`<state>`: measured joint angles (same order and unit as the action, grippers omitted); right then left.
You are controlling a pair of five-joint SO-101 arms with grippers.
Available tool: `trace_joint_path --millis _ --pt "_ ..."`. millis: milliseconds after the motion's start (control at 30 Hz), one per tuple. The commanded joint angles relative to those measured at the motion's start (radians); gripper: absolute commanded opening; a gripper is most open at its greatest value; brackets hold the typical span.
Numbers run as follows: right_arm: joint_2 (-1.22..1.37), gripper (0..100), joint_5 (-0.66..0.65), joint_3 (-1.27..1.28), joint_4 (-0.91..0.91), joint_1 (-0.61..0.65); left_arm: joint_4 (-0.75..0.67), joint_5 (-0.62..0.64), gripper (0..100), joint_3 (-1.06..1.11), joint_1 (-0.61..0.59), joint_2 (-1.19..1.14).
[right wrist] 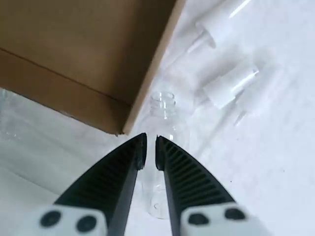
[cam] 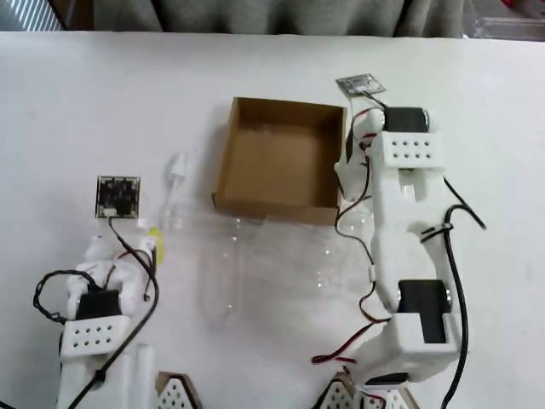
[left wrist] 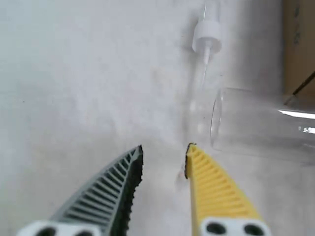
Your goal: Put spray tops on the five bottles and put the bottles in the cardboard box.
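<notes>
White desk (cam: 85,102), open box (cam: 272,203) in the middle. Right gripper (right wrist: 150,142) hangs at the box's front right corner, jaws nearly together with just a slit, above an uncapped bottle (right wrist: 165,115) lying beside the box. Left gripper (left wrist: 165,147) is low over the desk left of the box, jaws apart. Clear bottles (cam: 255,256) lie in front of the box. Spray top (left wrist: 206,38) lies left of the box, and three more tops (right wrist: 229,87) near the uncapped bottle.
</notes>
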<state>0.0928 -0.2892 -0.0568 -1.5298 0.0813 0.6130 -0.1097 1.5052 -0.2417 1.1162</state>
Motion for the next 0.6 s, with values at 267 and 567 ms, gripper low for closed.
trace_joint_path --millis 267,567 --pt "0.107 8.4 0.100 -0.141 0.120 -0.010 -0.018 0.006 16 -0.005 0.008 0.019" --pt "0.265 14.9 0.121 -0.308 0.111 0.036 -0.023 0.006 16 -0.005 0.008 0.019"
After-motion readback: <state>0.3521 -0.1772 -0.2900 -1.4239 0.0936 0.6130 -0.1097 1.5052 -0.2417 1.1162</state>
